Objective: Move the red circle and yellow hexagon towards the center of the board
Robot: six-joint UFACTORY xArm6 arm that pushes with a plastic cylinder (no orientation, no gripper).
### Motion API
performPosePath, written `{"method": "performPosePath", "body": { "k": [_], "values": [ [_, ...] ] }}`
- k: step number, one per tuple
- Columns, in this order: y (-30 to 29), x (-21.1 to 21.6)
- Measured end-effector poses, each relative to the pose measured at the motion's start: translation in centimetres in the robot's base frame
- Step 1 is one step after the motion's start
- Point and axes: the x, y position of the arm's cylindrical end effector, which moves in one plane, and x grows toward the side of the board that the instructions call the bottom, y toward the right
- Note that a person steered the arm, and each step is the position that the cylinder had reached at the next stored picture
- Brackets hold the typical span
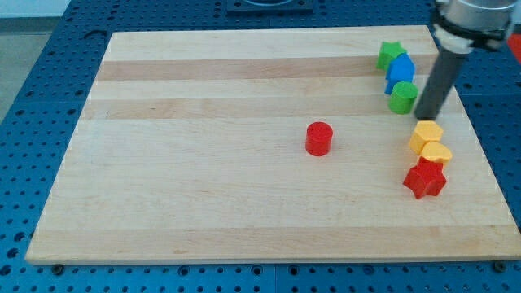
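Note:
The red circle (pixel 319 138) stands alone on the wooden board (pixel 203 163), a little right of the board's middle. The yellow hexagon (pixel 426 134) sits near the right edge, touching a second yellow block (pixel 437 153) just below it. My tip (pixel 426 116) is just above the yellow hexagon and right of the green circle (pixel 402 97); the dark rod rises from it toward the view's top right. The tip is far to the right of the red circle.
A red star (pixel 425 178) lies below the yellow blocks. A green star (pixel 390 55) and a blue block (pixel 400 73) sit above the green circle near the board's top right. Blue pegboard surrounds the board.

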Motion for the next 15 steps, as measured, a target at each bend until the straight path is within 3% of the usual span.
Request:
{"method": "performPosePath", "body": {
  "k": [2, 3, 4, 6, 8, 10, 13, 15],
  "values": [
    [0.7, 5.1],
    [-4.2, 5.5],
    [-6.8, 5.5],
    [-4.0, 1.9],
    [-8.1, 4.0],
    [-9.3, -1.7],
    [-12.6, 2.3],
    [-7.1, 0.8]
  ]
}}
